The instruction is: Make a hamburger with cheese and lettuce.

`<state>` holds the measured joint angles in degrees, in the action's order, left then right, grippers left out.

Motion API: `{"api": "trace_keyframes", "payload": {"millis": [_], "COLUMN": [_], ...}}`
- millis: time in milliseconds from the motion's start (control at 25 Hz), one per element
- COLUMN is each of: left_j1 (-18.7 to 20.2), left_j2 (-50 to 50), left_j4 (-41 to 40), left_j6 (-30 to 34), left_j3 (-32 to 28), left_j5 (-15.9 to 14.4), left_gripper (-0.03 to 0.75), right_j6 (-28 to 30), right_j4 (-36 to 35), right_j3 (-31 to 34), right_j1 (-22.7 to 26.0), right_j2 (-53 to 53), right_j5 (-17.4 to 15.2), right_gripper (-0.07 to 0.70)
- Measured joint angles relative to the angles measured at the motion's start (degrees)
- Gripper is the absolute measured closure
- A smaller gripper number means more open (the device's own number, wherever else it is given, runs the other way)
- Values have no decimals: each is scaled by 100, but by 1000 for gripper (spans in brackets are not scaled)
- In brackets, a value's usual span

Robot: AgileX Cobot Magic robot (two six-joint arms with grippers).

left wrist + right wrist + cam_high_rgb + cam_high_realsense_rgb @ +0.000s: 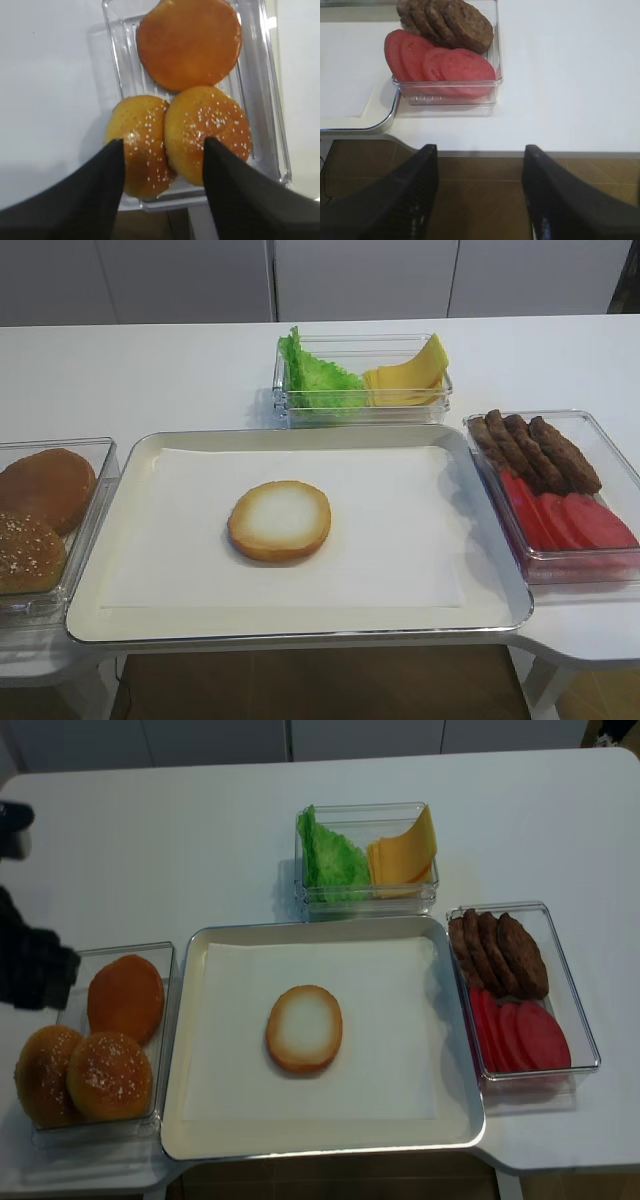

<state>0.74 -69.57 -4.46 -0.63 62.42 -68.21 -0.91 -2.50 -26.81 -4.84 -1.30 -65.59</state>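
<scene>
The hamburger is a flat bun half [279, 520], cut face up, in the middle of the paper-lined tray [300, 632]; it also shows in the realsense view [304, 1028]. The lettuce [315, 375] and the cheese [410, 375] share a clear box behind the tray, lettuce on the left. My right gripper [480, 148] is open and empty, off the table's front edge, below the tomato box. My left gripper [163, 141] is open and empty above the sesame buns [175, 137]. Neither gripper shows in the exterior high view.
A clear box [165, 960] left of the tray holds three domed buns. A clear box [610, 435] on the right holds dark patties [535, 450] and red tomato slices [565, 520]. A dark part of the left arm [35, 970] shows at the left edge.
</scene>
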Motion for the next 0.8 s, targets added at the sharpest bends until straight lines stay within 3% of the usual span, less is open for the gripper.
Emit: {"api": "trace_keyframes", "payload": {"millis": [360,800], "left_j1": [0,0], "left_j2": [1708,3838], "left_j4": [0,0], "left_j6": [0,0], "left_j3": [-1238,-2329], "left_j5": [3,-82], "left_gripper": [342,343], "right_j6": [0,0], "right_j4": [0,0], "right_j3": [0,0], "right_j1": [0,0], "right_j2": [0,0], "right_j5": [0,0], "right_gripper": [208,208]}}
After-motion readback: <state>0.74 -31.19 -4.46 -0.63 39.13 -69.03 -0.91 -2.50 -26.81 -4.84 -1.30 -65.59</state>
